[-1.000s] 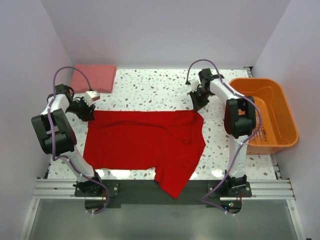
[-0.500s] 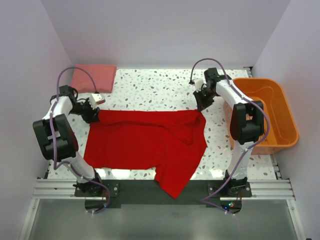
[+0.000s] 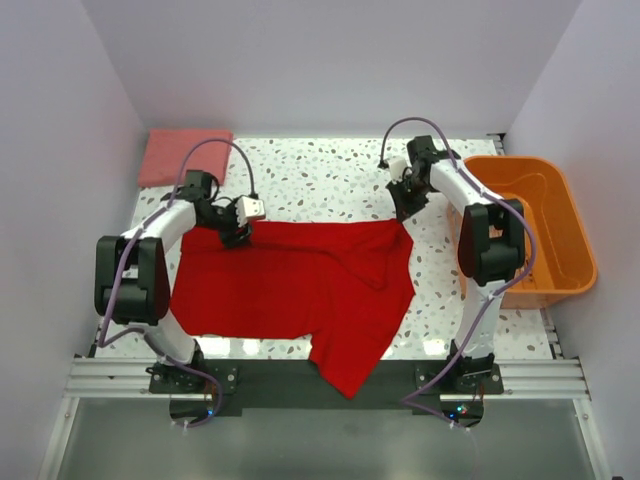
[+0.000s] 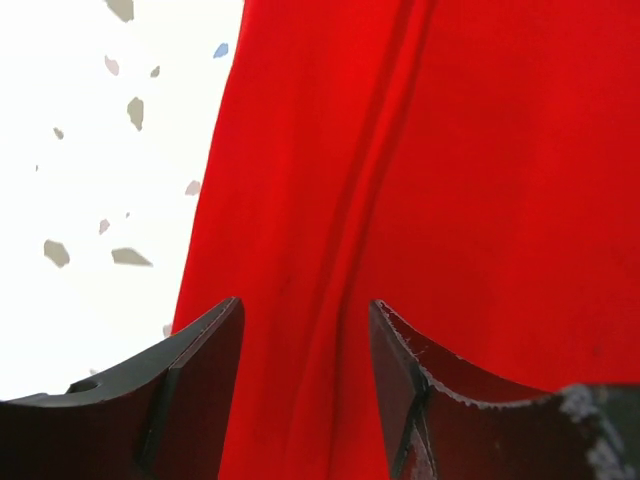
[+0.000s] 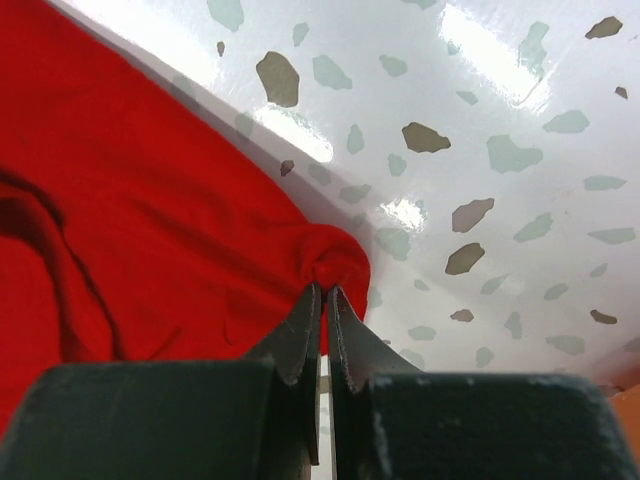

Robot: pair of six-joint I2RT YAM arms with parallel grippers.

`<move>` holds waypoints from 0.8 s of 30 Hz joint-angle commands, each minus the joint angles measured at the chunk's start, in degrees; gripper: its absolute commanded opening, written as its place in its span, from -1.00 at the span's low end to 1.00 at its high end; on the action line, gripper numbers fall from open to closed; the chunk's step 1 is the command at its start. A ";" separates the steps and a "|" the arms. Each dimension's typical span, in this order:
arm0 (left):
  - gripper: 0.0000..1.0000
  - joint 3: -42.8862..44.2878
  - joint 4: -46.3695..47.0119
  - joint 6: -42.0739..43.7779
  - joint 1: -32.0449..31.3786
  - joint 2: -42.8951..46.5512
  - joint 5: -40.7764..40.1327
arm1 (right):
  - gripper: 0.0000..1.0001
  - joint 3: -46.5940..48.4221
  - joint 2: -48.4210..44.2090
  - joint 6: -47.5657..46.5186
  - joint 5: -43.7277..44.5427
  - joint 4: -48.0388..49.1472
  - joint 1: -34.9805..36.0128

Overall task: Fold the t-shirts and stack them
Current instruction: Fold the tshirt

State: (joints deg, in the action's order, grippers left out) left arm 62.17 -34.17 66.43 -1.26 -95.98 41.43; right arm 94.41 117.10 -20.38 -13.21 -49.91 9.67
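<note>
A red t-shirt (image 3: 300, 285) lies spread on the speckled table, one part hanging over the near edge. My left gripper (image 3: 236, 232) is open over the shirt's far left edge; in the left wrist view its fingers (image 4: 200, 390) straddle a crease in the red cloth (image 4: 420, 180). My right gripper (image 3: 403, 208) is shut on the shirt's far right corner, the cloth (image 5: 330, 255) bunched at the fingertips. A folded pink shirt (image 3: 185, 156) lies at the far left corner.
An orange basket (image 3: 530, 228) stands at the right side of the table. White walls close in on the left, back and right. Bare speckled tabletop (image 3: 310, 180) lies beyond the red shirt.
My left gripper has moved right from the shirt's far left corner onto the shirt's far edge. The right gripper pulled its corner slightly right, then held still.
</note>
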 commanded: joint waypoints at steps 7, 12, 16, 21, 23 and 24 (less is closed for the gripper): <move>-0.10 1.99 -7.01 8.86 -4.28 -7.20 -0.29 | -1.00 3.32 0.94 -0.10 0.91 0.61 -0.36; -0.44 -1.33 -14.25 17.58 -4.28 -1.43 -3.37 | -1.00 2.27 -0.55 -0.53 0.56 0.17 -0.36; -0.42 -3.72 -14.60 20.23 -3.76 4.66 -4.87 | -1.00 -0.36 -3.01 -2.11 -0.50 0.16 -0.27; -0.22 3.10 -15.13 11.72 2.98 4.06 -0.31 | -0.68 -2.57 -6.18 -6.86 3.18 0.78 -0.36; -0.19 6.54 -13.56 2.59 5.99 2.22 1.02 | -0.43 -2.30 -6.79 -7.91 6.09 1.30 -0.36; -0.18 9.95 -12.59 -0.05 8.44 0.03 0.93 | -0.36 -1.95 -7.14 -7.92 6.53 1.92 -0.44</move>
State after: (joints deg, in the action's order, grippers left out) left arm 64.79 -49.01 76.23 2.09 -93.17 38.96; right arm 91.85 114.67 -25.19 -10.70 -49.89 9.67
